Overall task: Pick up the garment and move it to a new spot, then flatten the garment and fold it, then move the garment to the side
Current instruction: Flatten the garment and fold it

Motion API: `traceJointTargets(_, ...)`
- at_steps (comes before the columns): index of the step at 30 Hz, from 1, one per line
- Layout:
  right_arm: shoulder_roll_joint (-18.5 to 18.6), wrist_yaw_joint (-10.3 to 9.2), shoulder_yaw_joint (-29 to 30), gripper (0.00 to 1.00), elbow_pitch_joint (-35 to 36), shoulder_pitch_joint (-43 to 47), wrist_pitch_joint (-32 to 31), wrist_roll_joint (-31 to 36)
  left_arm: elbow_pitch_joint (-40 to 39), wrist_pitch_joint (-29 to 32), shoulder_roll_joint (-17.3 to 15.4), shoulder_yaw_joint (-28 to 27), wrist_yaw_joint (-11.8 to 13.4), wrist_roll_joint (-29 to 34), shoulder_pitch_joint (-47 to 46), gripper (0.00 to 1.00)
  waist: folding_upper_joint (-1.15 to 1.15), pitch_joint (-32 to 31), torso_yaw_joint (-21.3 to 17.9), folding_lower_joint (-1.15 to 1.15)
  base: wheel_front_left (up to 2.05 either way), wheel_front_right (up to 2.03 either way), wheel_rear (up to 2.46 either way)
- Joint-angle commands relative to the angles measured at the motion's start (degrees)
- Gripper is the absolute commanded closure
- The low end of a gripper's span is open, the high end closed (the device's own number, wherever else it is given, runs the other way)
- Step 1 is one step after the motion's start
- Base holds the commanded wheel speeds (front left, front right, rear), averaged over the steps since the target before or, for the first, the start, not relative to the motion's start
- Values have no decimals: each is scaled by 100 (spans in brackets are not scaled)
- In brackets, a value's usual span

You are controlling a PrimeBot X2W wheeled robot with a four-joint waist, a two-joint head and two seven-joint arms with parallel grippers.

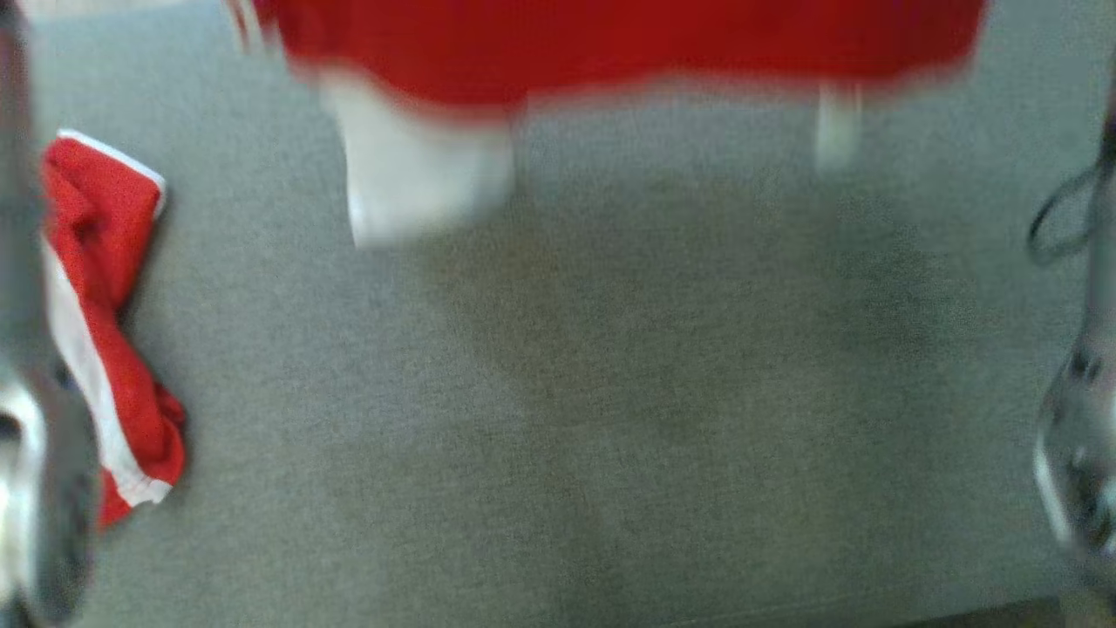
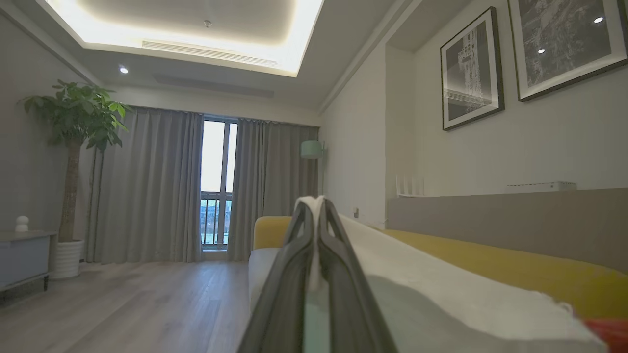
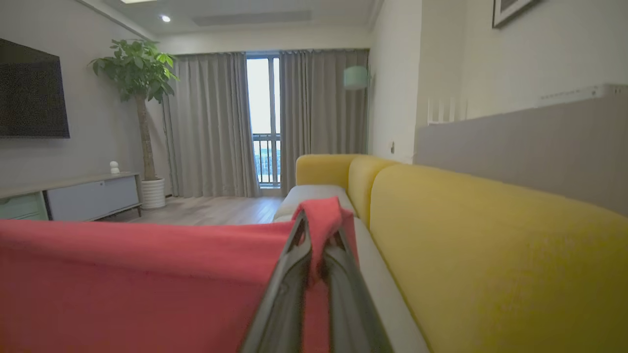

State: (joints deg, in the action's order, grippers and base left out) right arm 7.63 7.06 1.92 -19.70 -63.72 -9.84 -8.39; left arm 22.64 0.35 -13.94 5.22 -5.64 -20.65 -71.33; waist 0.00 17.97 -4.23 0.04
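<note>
The garment [image 1: 610, 44] is red with white trim and hangs blurred across the top of the head view, a white part [image 1: 418, 166] dangling below it. In the left wrist view my left gripper [image 2: 316, 206] is shut on a white edge of the garment [image 2: 441, 294], which stretches off to the right. In the right wrist view my right gripper [image 3: 319, 220] is shut on a red fold of the garment [image 3: 147, 284], which spreads to the left. Both grippers are raised above the sofa seat.
A second red and white cloth [image 1: 105, 323] lies crumpled at the left of the grey sofa seat [image 1: 610, 392]. The yellow backrest [image 3: 490, 245] runs along the wall. Blurred arm parts sit at the left edge [image 1: 35, 436] and right edge [image 1: 1081, 436].
</note>
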Motion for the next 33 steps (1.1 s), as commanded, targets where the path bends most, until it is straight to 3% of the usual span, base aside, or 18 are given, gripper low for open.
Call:
traceJointTargets(1,-17,43,-64,100,-97,-624,311,128,84,-163,-369,-196,-16,52,-593,100,0,287,-34,-4,0,0,0)
traceJointTargets(7,-19,43,249,100,-1640,-1925,1764,684,1421,-951,-476,-137,-78,159,-1780,100,0,430,74,-4,0,0,0)
traceJointTargets(14,36,43,227,100,-3103,-1550,2248,903,2391,-1296,-176,432,-175,-9,-1242,100,0,495,339,-4,0,0,0)
traceJointTargets(18,143,43,-83,100,-3891,-934,2232,1040,2553,-1382,-89,1065,-182,-218,-407,100,0,440,473,-4,0,0,0)
traceJointTargets(24,251,43,-788,100,-4828,-207,1915,707,2524,-1452,-335,1915,-183,-492,944,100,0,92,622,-4,0,0,0)
traceJointTargets(27,303,43,-1056,100,-4999,-8,1764,521,2469,-1460,-469,2169,-183,-542,1356,100,0,-66,638,-4,0,0,0)
traceJointTargets(33,451,43,-2175,100,-5078,681,1221,-112,2123,-1185,-904,2711,-184,-954,2429,100,0,-562,622,-4,0,0,0)
